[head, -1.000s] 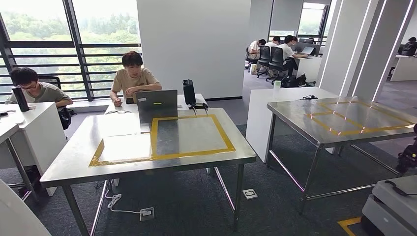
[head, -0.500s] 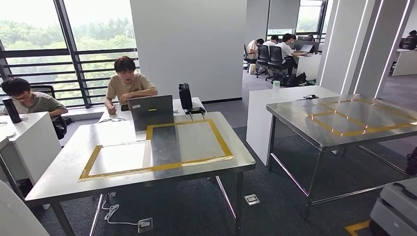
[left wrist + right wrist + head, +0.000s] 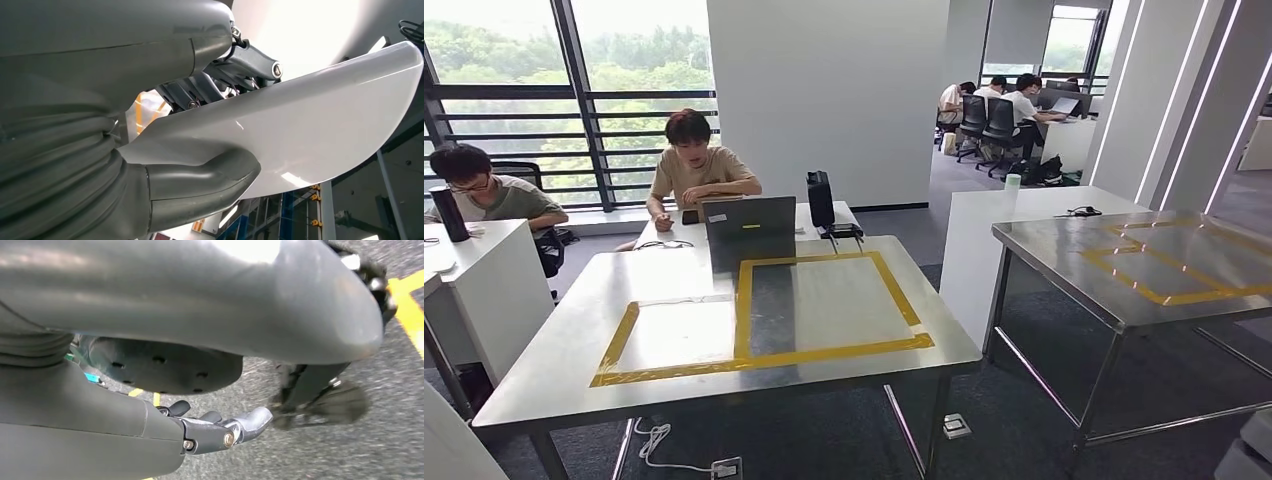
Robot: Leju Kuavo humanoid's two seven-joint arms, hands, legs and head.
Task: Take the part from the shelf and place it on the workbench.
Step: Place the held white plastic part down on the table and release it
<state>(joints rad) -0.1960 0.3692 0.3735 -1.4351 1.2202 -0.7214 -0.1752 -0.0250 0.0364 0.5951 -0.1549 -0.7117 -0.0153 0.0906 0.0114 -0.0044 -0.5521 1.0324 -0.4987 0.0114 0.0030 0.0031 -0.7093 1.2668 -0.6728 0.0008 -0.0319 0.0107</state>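
- Left hand [image 3: 200, 125]: grey ribbed cover and thick grey thumb pressed under a smooth, glossy white curved part [image 3: 310, 130]; dark metal fingers bear on its other face, so the part is gripped between thumb and fingers.
- The part's white curved edge also shows at the lower left corner of the head view [image 3: 449, 445], near the robot's body, short of the workbench.
- Right hand [image 3: 220, 432]: dark fingers lie slightly curled and close together with nothing in them, hanging above speckled grey carpet [image 3: 350, 450] crossed by a yellow tape line [image 3: 407, 310].
- Workbench [image 3: 554, 350]: brushed stainless steel top on thin steel legs, marked with two adjoining rectangles of yellow tape [image 3: 824, 350].
- Grey laptop [image 3: 749, 230] stands open at the far edge of the workbench; a black box-shaped device [image 3: 821, 198] stands upright just beside it.
- A person [image 3: 696, 170] sits behind the laptop; a second person [image 3: 479, 195] sits at a white desk to the left, near a dark bottle [image 3: 449, 212].
- Second steel table [image 3: 1064, 270], also taped in yellow, stands to the right, apart from the workbench.
- Beyond: white wall, barred windows, more seated people.
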